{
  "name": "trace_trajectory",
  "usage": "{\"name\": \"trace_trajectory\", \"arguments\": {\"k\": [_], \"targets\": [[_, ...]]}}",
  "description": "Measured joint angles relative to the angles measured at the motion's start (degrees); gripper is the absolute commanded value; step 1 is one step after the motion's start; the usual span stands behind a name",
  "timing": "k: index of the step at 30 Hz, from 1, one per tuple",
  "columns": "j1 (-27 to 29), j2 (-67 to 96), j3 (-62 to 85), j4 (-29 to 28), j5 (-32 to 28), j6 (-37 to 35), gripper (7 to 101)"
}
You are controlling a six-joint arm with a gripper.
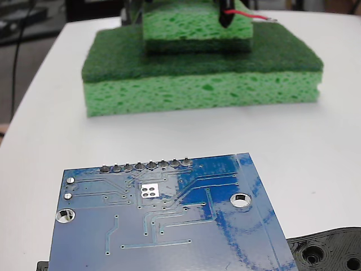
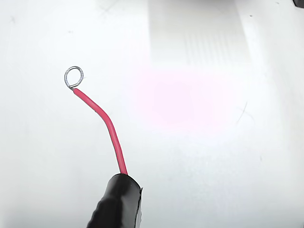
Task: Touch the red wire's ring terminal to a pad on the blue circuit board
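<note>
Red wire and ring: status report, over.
Gripper fingers unseen, black holder carries red wire. Ring terminal over bare white table, far from blue circuit board. Green sponges behind.

**Cut off and unclear**

Fixed view: blue circuit board cropped at the bottom edge; black perforated plate cut by the corner. Upper sponge runs off the top. Ring terminal too small to resolve. Gripper fingers not discernible in either view.
</note>
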Motion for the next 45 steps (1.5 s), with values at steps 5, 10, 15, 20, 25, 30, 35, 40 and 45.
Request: {"name": "trace_trajectory", "arguments": {"k": [5,10,15,20,25,30,35,40,45], "targets": [[-0.18,-0.97,-4.13,-1.32,0.00,-0.44,100.3],[1.93,-9.14,-10.37,-4.13,0.18,-1.32,100.3],[5.45,-23.29,-20.04,-6.94,-2.46,-3.34,100.3],[8.96,-35.16,-28.04,-7.29,-2.90,-4.57,100.3],[10.90,-41.22,-31.82,-9.67,-3.25,-4.39,100.3],[12.30,-51.24,-38.06,-10.20,-4.39,-3.69,100.3],[15.03,-57.74,-41.92,-8.88,-5.36,-3.25,100.3],[16.00,-60.47,-44.03,-7.12,-6.24,-2.02,100.3],[15.29,-63.46,-47.20,-4.66,-5.62,-0.18,100.3]]}}
